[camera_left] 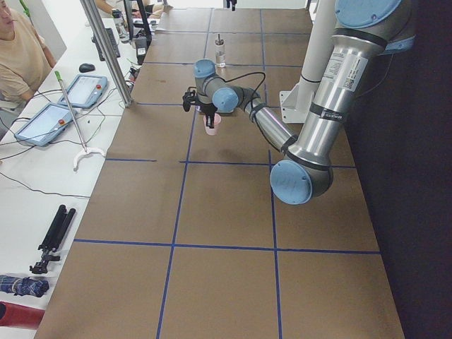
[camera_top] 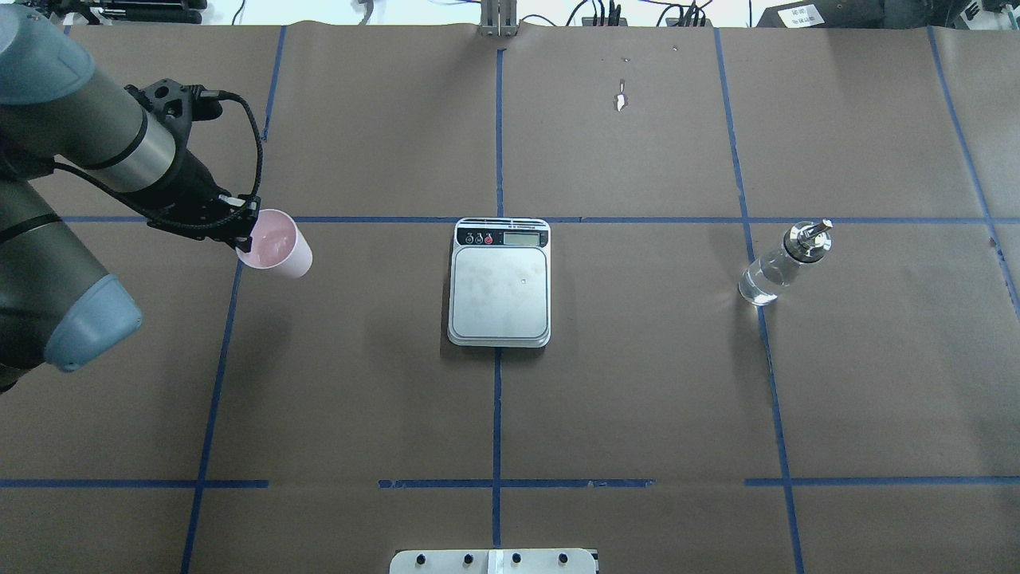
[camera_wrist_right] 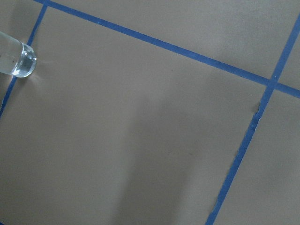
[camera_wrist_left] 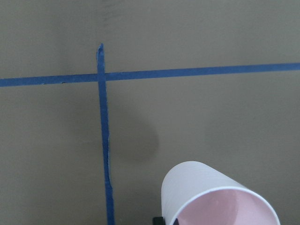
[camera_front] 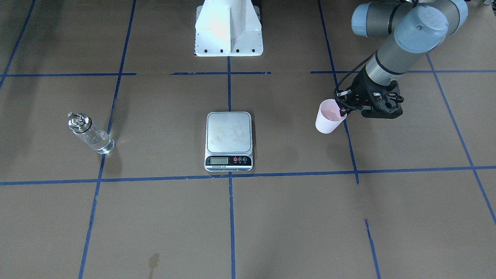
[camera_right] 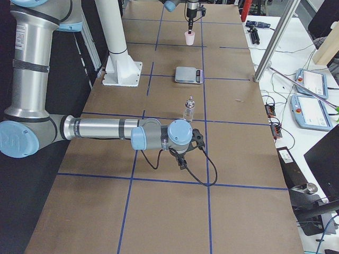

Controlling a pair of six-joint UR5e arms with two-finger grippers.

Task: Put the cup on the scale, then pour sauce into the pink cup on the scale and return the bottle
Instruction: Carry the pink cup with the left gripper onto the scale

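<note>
Exterior front-facing: I log the left gripper [camera_front: 343, 108] clenched on the rim of the pink paper cup [camera_front: 327, 120]. The cup is tilted and off the table [camera_front: 407, 217], with its shadow lying apart from it at 6 o'clock. The kitchen scale [camera_front: 228, 133] lies flat at centre, and the cup is well apart from it at its 3 o'clock. The glass bottle [camera_front: 92, 133] stands at the scale's 9 o'clock, well apart, with clear sauce [camera_front: 101, 143] inside and its metal cap on.

Overhead exterior: the sides are mirrored, so the cup is at the scale's 9 o'clock and the bottle at its 3 o'clock. The scale's display end points to 12 o'clock.

Exterior left: the near arm reaches out over the table, and the cup hangs under its wrist.

Exterior right: the right gripper [camera_right: 183, 163] hangs well above the table at the bottle's 6 o'clock. I cannot tell how its jaws stand.

Left wrist-mounted: the cup mouth is at 5 o'clock, and its inside is pinkish.

Right wrist-mounted: the bottle base is at 10 o'clock on blue tape [camera_wrist_right: 243, 145].
</note>
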